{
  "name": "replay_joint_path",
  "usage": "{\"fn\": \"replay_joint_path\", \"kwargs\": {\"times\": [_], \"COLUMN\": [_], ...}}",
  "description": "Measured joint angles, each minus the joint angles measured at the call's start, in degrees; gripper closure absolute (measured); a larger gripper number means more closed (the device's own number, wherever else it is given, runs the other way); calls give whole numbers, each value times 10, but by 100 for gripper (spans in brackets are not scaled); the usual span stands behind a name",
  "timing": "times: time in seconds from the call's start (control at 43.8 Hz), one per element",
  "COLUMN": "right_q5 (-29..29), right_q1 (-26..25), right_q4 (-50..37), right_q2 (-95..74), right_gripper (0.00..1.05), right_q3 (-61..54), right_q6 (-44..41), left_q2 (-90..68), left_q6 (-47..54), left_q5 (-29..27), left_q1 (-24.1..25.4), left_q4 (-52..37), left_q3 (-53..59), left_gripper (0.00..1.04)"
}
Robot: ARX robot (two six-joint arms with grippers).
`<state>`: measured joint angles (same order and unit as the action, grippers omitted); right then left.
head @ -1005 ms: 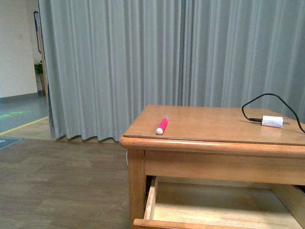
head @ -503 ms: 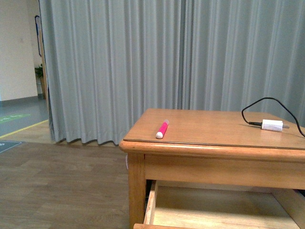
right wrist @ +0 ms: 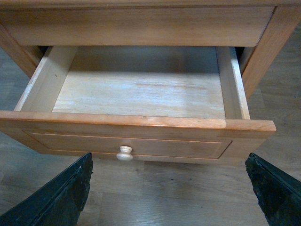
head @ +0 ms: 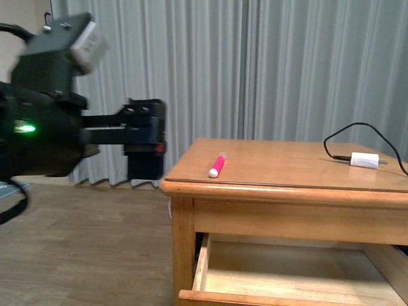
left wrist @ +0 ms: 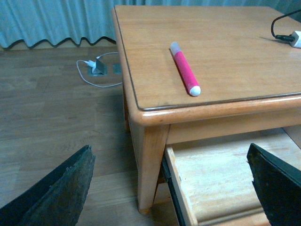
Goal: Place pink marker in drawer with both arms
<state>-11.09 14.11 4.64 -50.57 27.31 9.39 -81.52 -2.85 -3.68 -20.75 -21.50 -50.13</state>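
Under the wooden table [head: 287, 169] the drawer [right wrist: 188, 140] stands open, the right gripper [right wrist: 169, 159] spread wide before it. Left of the table hangs the left gripper [head: 149, 141], fingers also spread. On the tabletop the pink marker [head: 217, 165] lies near the front left corner, well apart from a white plug [head: 364, 160].

My body camera faces the surface [head: 287, 162] level-on, fairly near. My left wrist looks down on its corner; my right peers close into the drawer [right wrist: 141, 94], seen in all three.
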Motion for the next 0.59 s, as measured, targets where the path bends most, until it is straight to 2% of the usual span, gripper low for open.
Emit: {"fn": "replay_joint_path", "kwargs": {"times": [0.434, 0.594], "right_q5": [0, 0], "right_q1": [0, 0], "right_q4": [0, 0], "right_q2": [0, 0], "right_gripper": [8, 8], "right_q3": [0, 0], "right_q6": [0, 0], "left_q2": [-264, -334], "left_q6": [-4, 2], "left_q5": [-28, -30], "left_q1": [-19, -20], "left_q4": [130, 181], "left_q3": [-329, -415], "left_gripper": [6, 6]}}
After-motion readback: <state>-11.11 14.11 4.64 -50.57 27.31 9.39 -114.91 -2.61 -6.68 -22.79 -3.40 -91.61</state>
